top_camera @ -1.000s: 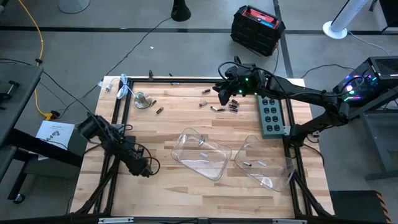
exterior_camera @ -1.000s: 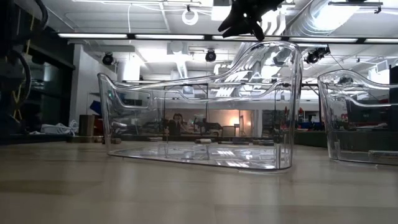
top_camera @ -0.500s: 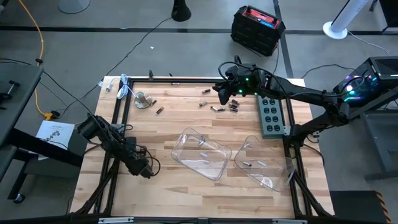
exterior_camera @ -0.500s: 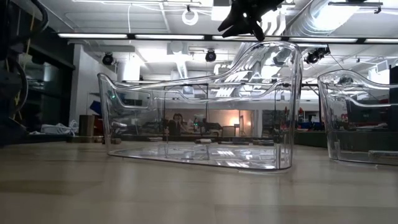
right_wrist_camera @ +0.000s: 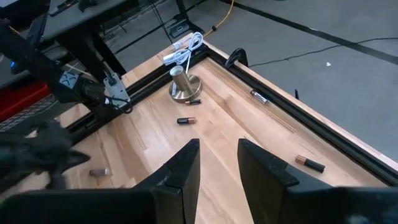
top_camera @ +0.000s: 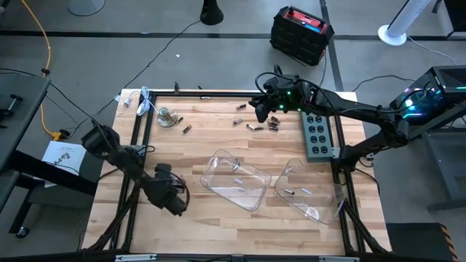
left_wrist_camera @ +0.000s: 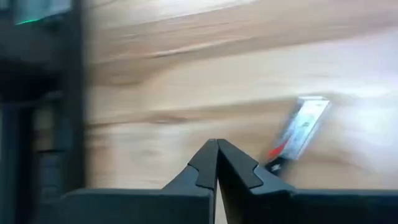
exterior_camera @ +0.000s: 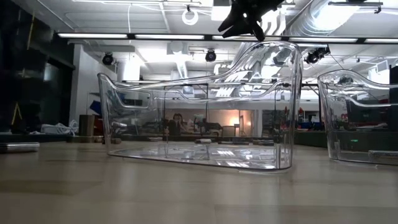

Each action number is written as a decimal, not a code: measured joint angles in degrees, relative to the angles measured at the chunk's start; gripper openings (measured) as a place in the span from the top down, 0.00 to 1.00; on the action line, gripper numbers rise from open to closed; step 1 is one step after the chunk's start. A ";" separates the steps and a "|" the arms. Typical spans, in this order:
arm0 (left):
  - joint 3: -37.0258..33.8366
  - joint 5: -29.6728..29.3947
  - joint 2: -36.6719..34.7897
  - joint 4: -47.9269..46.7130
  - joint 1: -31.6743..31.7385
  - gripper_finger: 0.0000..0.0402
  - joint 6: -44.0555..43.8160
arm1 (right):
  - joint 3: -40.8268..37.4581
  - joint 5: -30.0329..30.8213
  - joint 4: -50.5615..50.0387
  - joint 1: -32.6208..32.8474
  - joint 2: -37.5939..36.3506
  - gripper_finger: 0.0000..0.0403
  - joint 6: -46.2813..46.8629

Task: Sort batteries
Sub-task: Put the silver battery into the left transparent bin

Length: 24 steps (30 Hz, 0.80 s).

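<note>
Since a second ago the left arm has swung along the desk's (top_camera: pixel 218 142) near-left part; its left tool (top_camera: pixel 177 206) sits no lower, fingers pressed together, holding nothing, with one silvery battery (left_wrist_camera: pixel 303 127) lying just beyond its tips. Unmoved, the right tool (top_camera: pixel 261 109) hangs over the far side with its fingers (right_wrist_camera: pixel 180 168) spread apart, beside loose batteries (top_camera: pixel 253 126). More batteries lie in two clear trays (top_camera: pixel 237 180).
</note>
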 joint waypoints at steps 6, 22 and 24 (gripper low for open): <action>8.49 -14.96 -9.56 -2.75 2.06 1.00 21.92 | 0.00 -0.17 2.39 -0.40 -0.02 0.75 -3.07; -2.91 14.58 -24.44 37.26 15.73 0.82 57.90 | 0.00 -14.23 0.05 -3.53 -0.13 0.75 -5.54; -3.32 16.27 -21.63 43.06 13.18 0.76 56.10 | 0.00 -16.58 -2.47 -3.18 -0.13 0.75 -6.00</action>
